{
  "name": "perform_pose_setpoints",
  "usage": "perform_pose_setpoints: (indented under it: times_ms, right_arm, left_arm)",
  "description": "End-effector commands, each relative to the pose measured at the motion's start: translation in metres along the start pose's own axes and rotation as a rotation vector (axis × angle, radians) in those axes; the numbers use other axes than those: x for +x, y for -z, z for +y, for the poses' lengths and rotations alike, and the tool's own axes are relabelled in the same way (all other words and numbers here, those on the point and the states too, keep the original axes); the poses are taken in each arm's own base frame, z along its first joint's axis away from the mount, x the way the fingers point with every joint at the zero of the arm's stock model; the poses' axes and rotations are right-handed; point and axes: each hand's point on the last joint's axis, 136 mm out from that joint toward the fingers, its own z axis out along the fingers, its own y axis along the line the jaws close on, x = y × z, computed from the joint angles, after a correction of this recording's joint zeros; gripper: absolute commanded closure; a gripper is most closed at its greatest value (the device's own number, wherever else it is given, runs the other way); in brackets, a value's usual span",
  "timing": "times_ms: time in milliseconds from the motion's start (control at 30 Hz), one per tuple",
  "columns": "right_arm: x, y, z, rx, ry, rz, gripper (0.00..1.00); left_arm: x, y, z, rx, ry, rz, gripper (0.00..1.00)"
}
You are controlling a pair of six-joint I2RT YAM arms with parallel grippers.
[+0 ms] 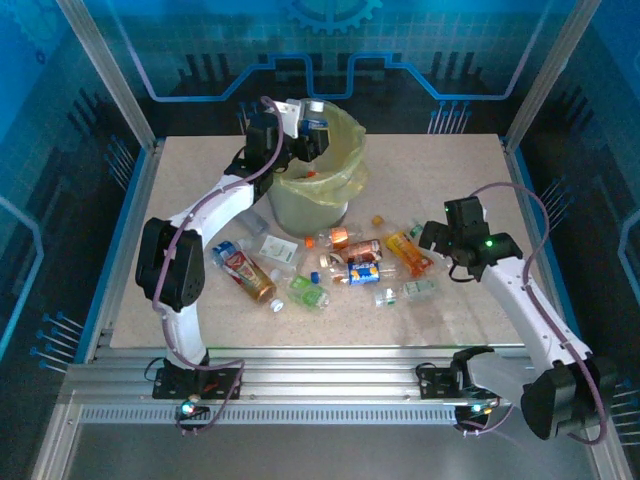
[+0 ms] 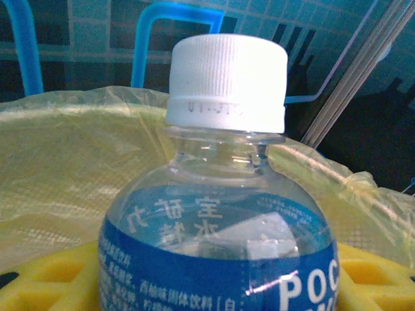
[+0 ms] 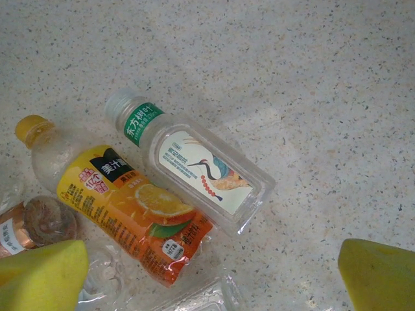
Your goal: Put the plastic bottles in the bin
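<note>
My left gripper (image 1: 304, 116) is up at the far-left rim of the bin (image 1: 318, 172), a grey bucket lined with a yellow-green bag. It is shut on a clear plastic bottle (image 2: 220, 227) with a white cap and blue label, held between yellow pads (image 2: 45, 278). The bag (image 2: 71, 162) spreads behind the bottle. Several more plastic bottles (image 1: 350, 268) lie scattered in front of the bin. My right gripper (image 1: 438, 238) hangs open above the right end of that scatter. Its pads (image 3: 39, 275) flank an orange-juice bottle (image 3: 126, 204) and a clear green-necked bottle (image 3: 194, 165), touching neither.
A red-labelled bottle (image 1: 246, 272) and a green one (image 1: 308, 292) lie near the left arm's base side. A copper-coloured bottle (image 3: 29, 223) and a crushed clear one (image 3: 194, 299) lie close to the right gripper. Metal frame posts (image 1: 110, 70) edge the table.
</note>
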Motion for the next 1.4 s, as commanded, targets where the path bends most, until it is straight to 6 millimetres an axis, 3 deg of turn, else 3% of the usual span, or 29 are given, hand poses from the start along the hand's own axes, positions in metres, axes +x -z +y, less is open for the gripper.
perform_pose_setpoints:
  times_ms: [0, 167, 400, 733, 1067, 1200, 1300, 1367]
  right_arm:
    - [-0.005, 0.005, 0.01, -0.028, -0.001, -0.006, 0.0]
    - [-0.004, 0.002, 0.01, -0.025, -0.004, -0.001, 0.0]
    - [0.0, -0.005, 0.015, -0.04, 0.001, 0.026, 0.0]
    - [0.001, -0.007, 0.018, -0.054, 0.007, 0.03, 0.0]
    - [0.001, -0.004, 0.018, -0.058, 0.009, 0.024, 0.0]
    - [-0.001, -0.001, 0.011, -0.029, 0.005, 0.01, 0.0]
    - [-0.003, 0.001, 0.009, -0.021, 0.01, 0.005, 0.0]
    - [-0.004, 0.003, 0.009, -0.022, 0.006, -0.001, 0.0]
  left_arm:
    - [0.029, -0.014, 0.004, 0.006, -0.016, 0.084, 0.6]
    - [0.039, -0.019, 0.007, 0.002, -0.012, 0.121, 0.47]
    - [0.046, -0.025, 0.011, -0.006, -0.006, 0.144, 0.39]
    - [0.035, -0.02, 0.008, -0.011, -0.002, 0.129, 0.23]
    - [-0.001, -0.007, -0.002, -0.008, -0.01, 0.07, 0.17]
    - [-0.035, 0.012, -0.013, -0.014, 0.002, 0.029, 0.11]
    - [-0.066, 0.035, -0.02, -0.036, -0.004, -0.026, 0.01]
    - [-0.084, 0.051, -0.025, -0.052, -0.005, -0.059, 0.01]
